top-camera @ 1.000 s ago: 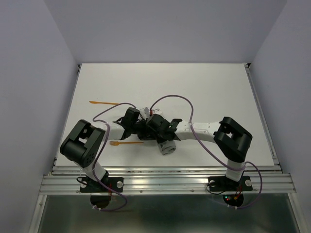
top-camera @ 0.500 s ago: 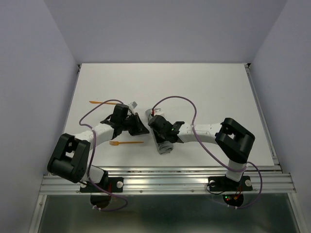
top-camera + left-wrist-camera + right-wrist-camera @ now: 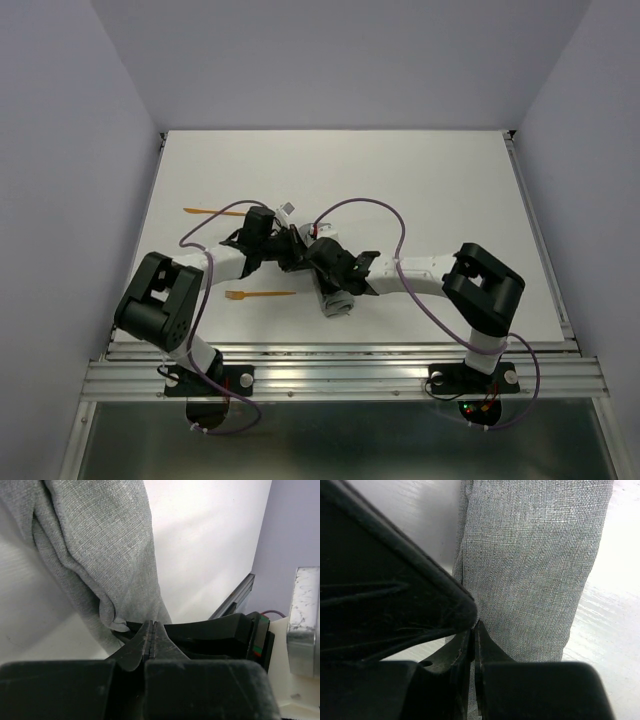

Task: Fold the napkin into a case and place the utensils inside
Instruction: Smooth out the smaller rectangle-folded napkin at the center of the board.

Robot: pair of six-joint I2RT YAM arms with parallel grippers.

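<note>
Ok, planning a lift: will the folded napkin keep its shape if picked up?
Probably not: the napkin lies in soft folds, so likely floppy. Its coarse weave suggests little slip, and thin cloth is probably light.

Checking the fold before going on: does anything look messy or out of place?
The folded napkin is bunched along one edge near the left gripper, not a neat flat case. The orange fork and the other orange utensil lie apart on the table, outside it. Nothing looks spilled or broken.
</note>
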